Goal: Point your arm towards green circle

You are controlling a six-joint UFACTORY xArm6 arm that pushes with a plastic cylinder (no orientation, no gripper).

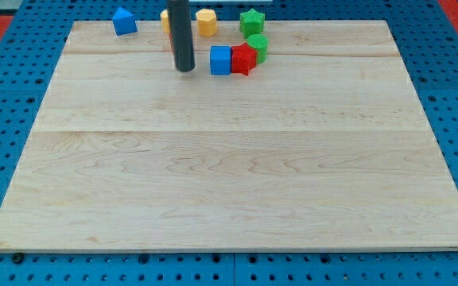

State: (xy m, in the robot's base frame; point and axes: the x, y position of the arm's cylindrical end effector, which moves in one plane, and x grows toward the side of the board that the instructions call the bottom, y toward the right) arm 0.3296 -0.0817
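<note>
The green circle [258, 45] looks to me like a small, light, rigid block, likely to skate on the smooth wooden board [229, 183] at the slightest nudge. There is nothing to grasp it with: my arm ends in a plain rod, with no jaws to spread or pinch, so I only aim at its rounded side. My tip [185, 69] rests on the board near the view's top. From my tip, the circle lies off toward the view's right and slightly up, near but not touching. Between us sit the blue cube [220, 59], just beside my tip, and the red star-like block [244, 59], which seems pressed against the circle. A green star [251, 20] lies beyond it, farther toward the view's top.
</note>
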